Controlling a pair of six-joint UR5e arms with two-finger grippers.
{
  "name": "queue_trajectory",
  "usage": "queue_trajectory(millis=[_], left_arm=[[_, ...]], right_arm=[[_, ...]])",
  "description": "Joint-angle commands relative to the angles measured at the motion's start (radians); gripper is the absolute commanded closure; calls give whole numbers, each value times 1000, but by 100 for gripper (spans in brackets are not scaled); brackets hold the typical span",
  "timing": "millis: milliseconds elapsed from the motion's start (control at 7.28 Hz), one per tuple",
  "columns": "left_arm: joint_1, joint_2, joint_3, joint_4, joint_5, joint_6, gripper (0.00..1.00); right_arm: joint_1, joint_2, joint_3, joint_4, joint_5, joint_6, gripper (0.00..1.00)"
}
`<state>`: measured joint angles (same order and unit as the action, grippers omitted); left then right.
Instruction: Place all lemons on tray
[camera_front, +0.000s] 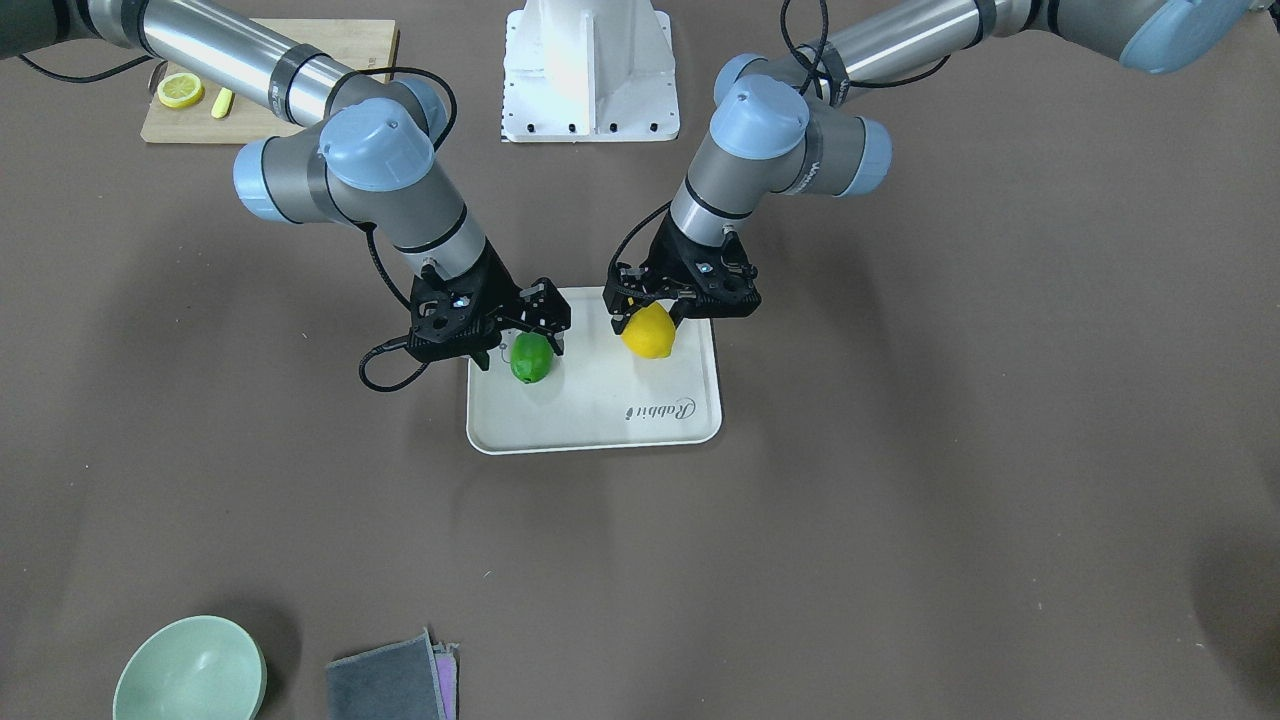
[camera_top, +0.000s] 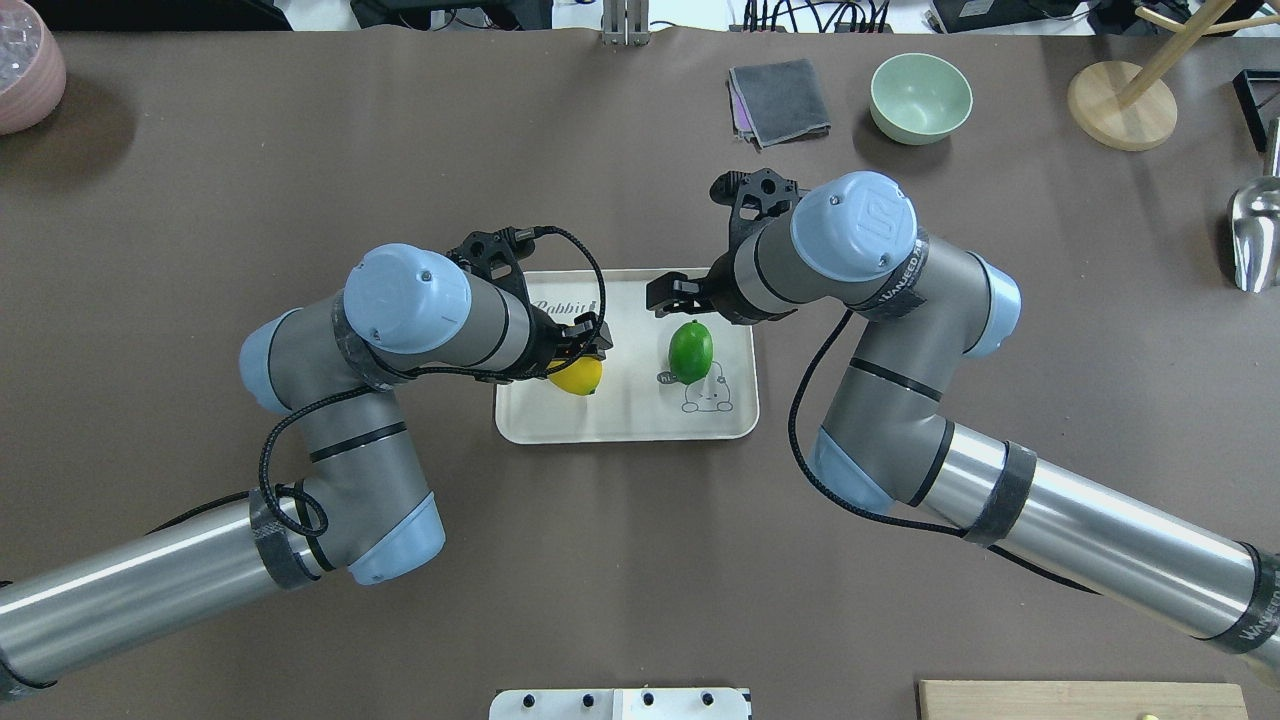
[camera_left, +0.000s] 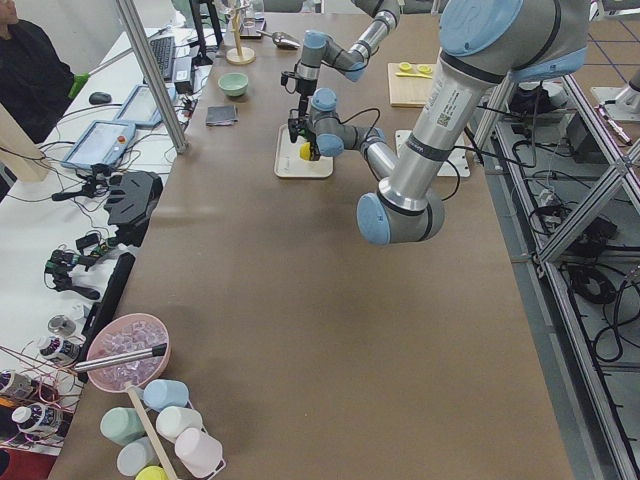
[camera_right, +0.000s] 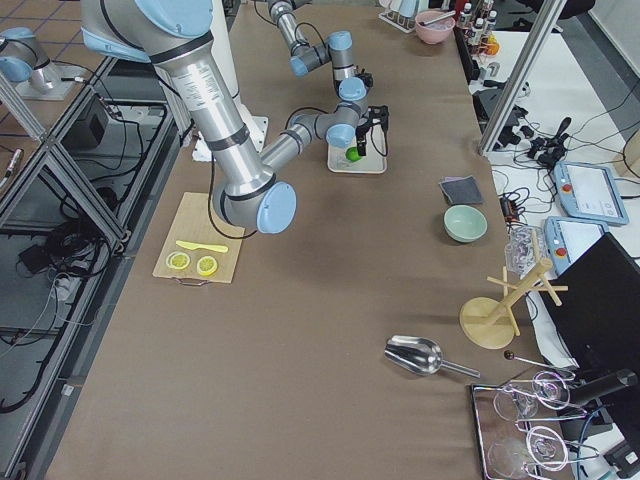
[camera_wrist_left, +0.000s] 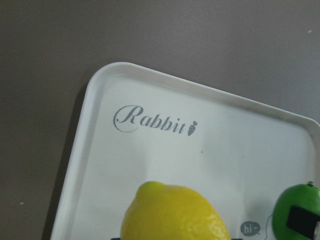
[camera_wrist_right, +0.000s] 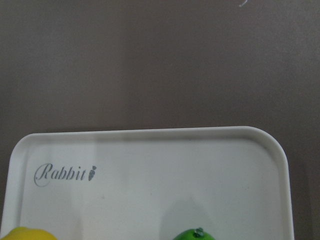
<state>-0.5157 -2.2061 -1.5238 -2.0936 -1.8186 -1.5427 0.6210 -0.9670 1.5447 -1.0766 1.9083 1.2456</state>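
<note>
Resting on tray (camera_front: 600, 420): green lemon (camera_front: 530, 358), right gripper (camera_front: 520, 350) wide around it; yellow lemon (camera_front: 648, 332) within left gripper (camera_front: 648, 316), cannot tell if gripped.

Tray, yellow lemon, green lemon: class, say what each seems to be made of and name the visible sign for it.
Tray: likely plastic or melamine; smooth off-white satin surface, moulded rim, printed script.
Yellow lemon: real peel or plastic replica, undecidable; finely dimpled, soft sheen.
Green lemon: glossy, sharp highlights, perhaps plastic; uncertain.
</note>
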Motion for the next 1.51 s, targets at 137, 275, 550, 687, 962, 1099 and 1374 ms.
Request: queue_trajectory(millis=[137,275,550,687,962,1099,1374], left_arm=[[5,-6,10,0,33,18,2],[-7,-4,-19,6,39,35,2],[-79,72,-207,143,22,238,2],[-152,98,-308,317,-31,410,2],[-283,199,-418,467,-53,779,2],[-362,317,-458,408,-53,808,2],[-508,574,-412,58,-137,857,2]], right_arm=[[121,-6,25,-9,159,-14,0],[168,-16,23,-29,208,-50,0],[271,-73,67,-141,271,-279,0],[325,-144,98,-158,290,-434,0],[487,-289,97,-157,351,-742,0],[529,-335,80,-158,383,-840,0],[618,-387,55,-158,391,-853,0]])
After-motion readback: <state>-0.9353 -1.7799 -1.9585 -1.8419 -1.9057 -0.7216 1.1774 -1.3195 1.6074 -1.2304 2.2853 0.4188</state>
